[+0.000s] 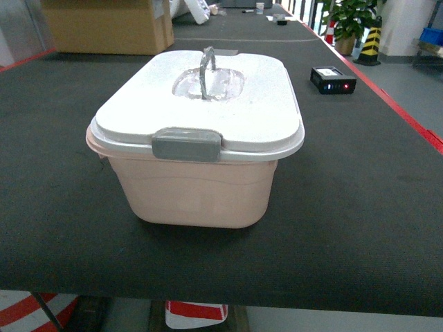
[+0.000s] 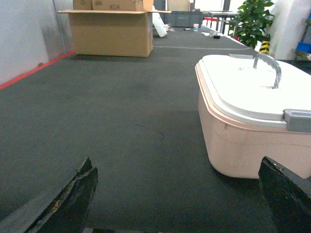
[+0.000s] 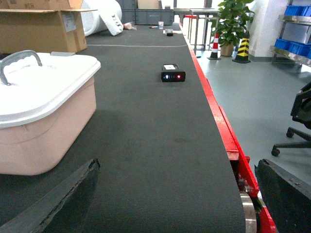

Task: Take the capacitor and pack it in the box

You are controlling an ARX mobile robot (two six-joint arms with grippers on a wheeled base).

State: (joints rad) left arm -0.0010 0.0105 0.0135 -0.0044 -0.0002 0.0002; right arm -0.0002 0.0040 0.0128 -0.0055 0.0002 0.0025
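The pale pink box [image 1: 201, 194] stands on the dark belt with its white lid [image 1: 266, 117] on, the grey handle [image 1: 207, 66] upright and the grey latch [image 1: 187, 144] facing me. No capacitor shows in any view. Neither gripper appears in the head view. My left gripper [image 2: 177, 194] is open over bare belt, with the box [image 2: 233, 145] just ahead to its right. On the other side of the box [image 3: 43, 136], my right gripper [image 3: 177, 194] is open near the belt's red edge, holding nothing.
A small black device [image 1: 333, 79] with red and blue lights lies on the belt behind the box to the right. A brown cardboard carton [image 1: 104, 26] stands at the far left. The belt's red edge [image 3: 221, 126] runs along the right, with floor beyond.
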